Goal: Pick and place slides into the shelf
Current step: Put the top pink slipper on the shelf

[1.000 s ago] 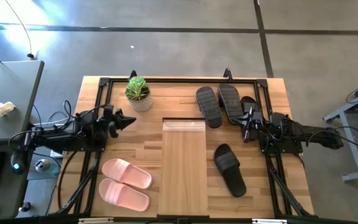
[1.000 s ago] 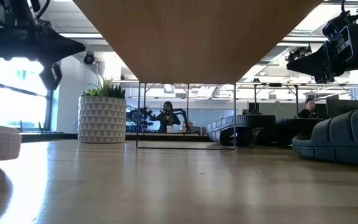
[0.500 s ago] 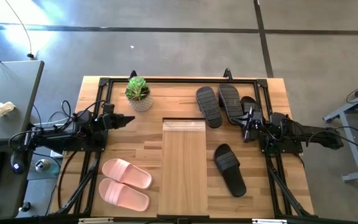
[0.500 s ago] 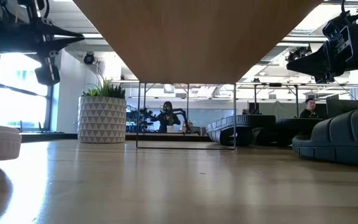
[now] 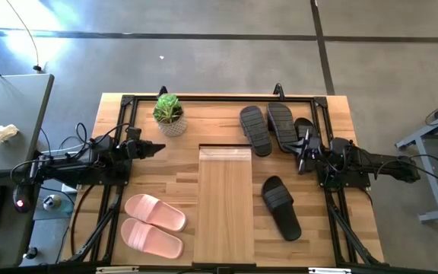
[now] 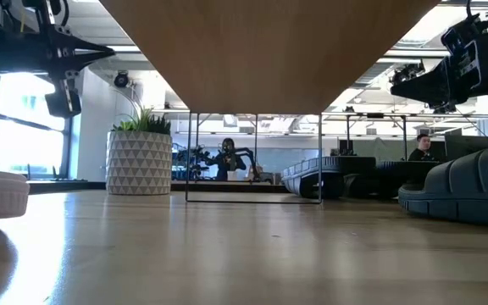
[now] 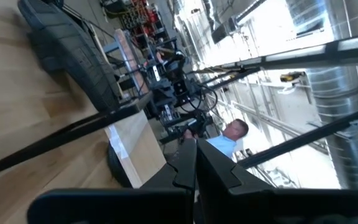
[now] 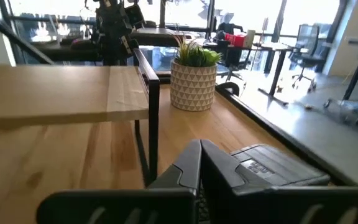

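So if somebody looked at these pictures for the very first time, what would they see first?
Probably the pale pink slides, side by side on the table's near left, bright against the wood. Then the long light-wood shelf running down the middle, with nothing on top, and the black slides: three at the far edge and one just right of the shelf. A little potted plant sits at the far left.

Grey concrete floor [image 5: 226,61] crossed by dark seams. Grey desk [image 5: 10,122] beside the butcher-block tabletop [image 5: 166,164], crumpled white cloth [image 5: 3,135] on top. Bright windows [image 6: 7,140], office chairs [image 8: 306,46], seated person [image 6: 420,146] beyond.
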Available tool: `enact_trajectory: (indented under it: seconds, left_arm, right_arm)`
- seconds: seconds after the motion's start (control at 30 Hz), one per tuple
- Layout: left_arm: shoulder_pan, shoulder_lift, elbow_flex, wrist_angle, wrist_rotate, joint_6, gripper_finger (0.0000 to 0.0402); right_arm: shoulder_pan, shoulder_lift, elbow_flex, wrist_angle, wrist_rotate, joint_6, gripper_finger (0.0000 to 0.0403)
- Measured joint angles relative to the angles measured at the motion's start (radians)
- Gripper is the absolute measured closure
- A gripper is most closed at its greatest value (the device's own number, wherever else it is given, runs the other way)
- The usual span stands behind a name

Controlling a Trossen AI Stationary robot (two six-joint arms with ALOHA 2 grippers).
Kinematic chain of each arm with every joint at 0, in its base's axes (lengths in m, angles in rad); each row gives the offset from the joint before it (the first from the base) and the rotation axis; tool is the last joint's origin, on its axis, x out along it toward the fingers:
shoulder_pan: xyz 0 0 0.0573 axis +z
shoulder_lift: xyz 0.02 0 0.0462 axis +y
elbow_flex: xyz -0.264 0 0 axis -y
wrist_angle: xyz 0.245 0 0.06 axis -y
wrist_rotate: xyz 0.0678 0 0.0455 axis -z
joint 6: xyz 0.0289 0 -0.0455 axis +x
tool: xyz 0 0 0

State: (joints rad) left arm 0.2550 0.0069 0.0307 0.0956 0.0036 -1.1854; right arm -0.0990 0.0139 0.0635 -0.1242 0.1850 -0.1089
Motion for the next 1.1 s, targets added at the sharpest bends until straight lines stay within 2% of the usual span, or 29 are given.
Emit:
enact_trajectory:
  seconds: [0.1,0.23,0.47,0.73,0.83,0.9,1.0,1.1]
  left_arm:
    - [0.000,0.000,0.000,0.000,0.015,0.001,0.0401]
    - [0.000,0.000,0.000,0.004,0.015,0.003,0.0401]
    - [0.000,0.000,0.000,0.009,0.015,0.003,0.0401]
    - [0.000,0.000,0.000,0.009,0.013,0.003,0.0401]
    - [0.000,0.000,0.000,0.009,0.011,0.003,0.0401]
    - [0.000,0.000,0.000,0.009,0.011,0.003,0.0401]
    - [0.000,0.000,0.000,0.009,0.011,0.003,0.0401]
    - [0.000,0.000,0.000,0.009,0.011,0.003,0.0401]
  right_arm:
    - [0.000,0.000,0.000,0.002,0.001,-0.103,0.0402]
    - [0.000,0.000,0.000,0.049,0.002,-0.097,0.0402]
    - [0.000,0.000,0.000,0.278,-0.026,0.410,0.0402]
    - [0.000,0.000,0.000,0.506,0.101,0.850,0.0402]
    - [0.000,0.000,0.000,0.590,0.115,0.946,0.0402]
    - [0.000,0.000,0.000,0.650,0.055,0.950,0.0402]
    - [0.000,0.000,0.000,0.723,-0.143,0.945,0.0402]
    - [0.000,0.000,0.019,0.702,-0.297,1.036,0.0402]
